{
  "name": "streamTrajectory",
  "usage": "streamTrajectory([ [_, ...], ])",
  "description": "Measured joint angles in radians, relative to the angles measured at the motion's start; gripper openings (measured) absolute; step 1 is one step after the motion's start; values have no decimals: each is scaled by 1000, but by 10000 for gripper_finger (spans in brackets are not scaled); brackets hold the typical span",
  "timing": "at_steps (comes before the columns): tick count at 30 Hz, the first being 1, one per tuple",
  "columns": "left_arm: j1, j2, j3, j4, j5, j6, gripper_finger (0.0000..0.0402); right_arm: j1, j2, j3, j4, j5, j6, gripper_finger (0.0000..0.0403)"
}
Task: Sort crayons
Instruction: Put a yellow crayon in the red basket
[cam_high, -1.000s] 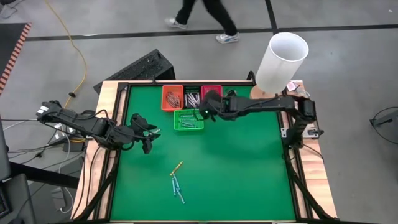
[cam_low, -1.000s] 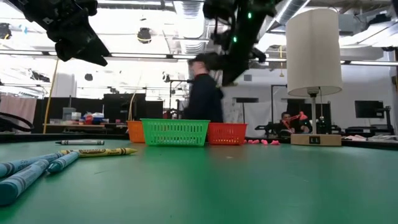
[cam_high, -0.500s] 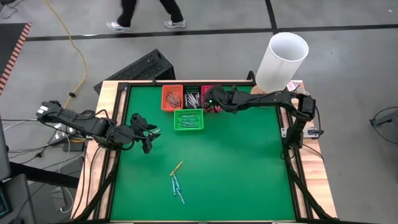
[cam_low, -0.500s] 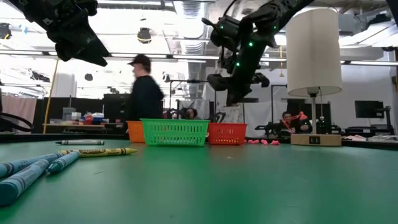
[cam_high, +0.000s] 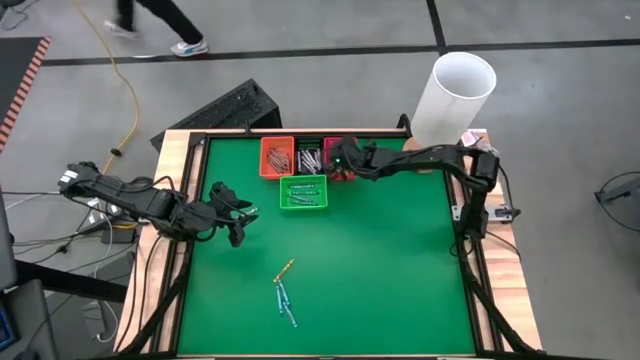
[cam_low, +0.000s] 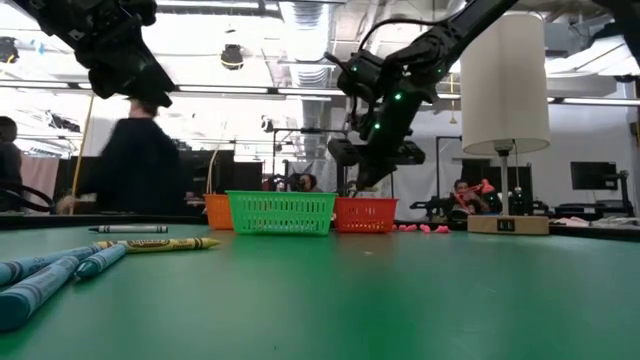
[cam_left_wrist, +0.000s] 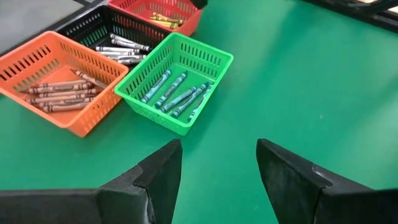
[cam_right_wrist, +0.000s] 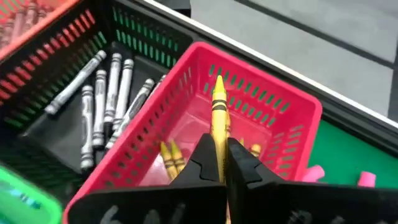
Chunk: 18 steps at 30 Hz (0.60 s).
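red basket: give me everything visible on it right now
The red basket is a small rectangular plastic bin with slotted walls, open on top. It sits upright at the table's far edge, beside the black basket, behind the green basket. A few yellow crayons lie inside. The right tool, shut on a yellow crayon, hangs over it; contact with the basket can't be told.

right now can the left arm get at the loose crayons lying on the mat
Probably yes. The left gripper hangs open over a loose white crayon on the mat, and the loose crayons lie in the open with no basket or arm between. The right gripper is away over the red basket.
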<state>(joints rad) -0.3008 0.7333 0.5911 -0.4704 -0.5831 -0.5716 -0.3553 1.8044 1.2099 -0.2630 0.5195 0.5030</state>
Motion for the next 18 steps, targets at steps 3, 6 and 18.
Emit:
streamTrajectory([
  [3, 0, 0, 0, -11, 0, 0, 197, 0, 2, -2, -6, 2, -3, 5],
  [6, 0, 0, 0, -16, 1, 0, 197, 0, 1, 0, 2, 1, -4, 5],
  [18, 0, 0, 0, -18, 1, 0, 197, -8, 1, 0, 5, 3, 2, 54],
])
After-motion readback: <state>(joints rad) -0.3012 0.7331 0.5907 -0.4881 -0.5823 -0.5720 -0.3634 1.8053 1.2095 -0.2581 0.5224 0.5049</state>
